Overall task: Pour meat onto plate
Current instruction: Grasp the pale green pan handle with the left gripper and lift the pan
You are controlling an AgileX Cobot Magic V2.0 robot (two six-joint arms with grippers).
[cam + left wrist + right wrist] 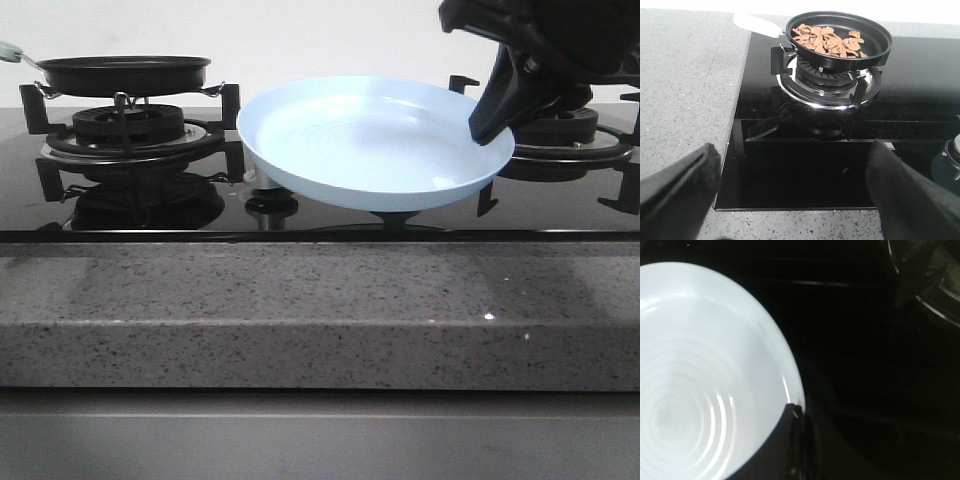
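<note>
The pale blue plate [370,140] hangs tilted above the black cooktop, between the two burners. My right gripper [490,125] is shut on its right rim; in the right wrist view one finger lies inside the plate [700,380] at the right gripper [797,412]. The meat [827,40] is a loose pile of reddish-brown pieces inside the black frying pan [880,47] [125,72], which sits on the left burner. My left gripper [792,185] is open and holds nothing, hovering over the cooktop's front edge, well short of the pan. It is outside the front view.
The pan's pale handle [755,24] points away toward the grey counter on the left. The right burner [575,135] sits behind my right arm. A grey speckled counter edge [300,310] runs along the front. A control knob [952,160] lies between the burners.
</note>
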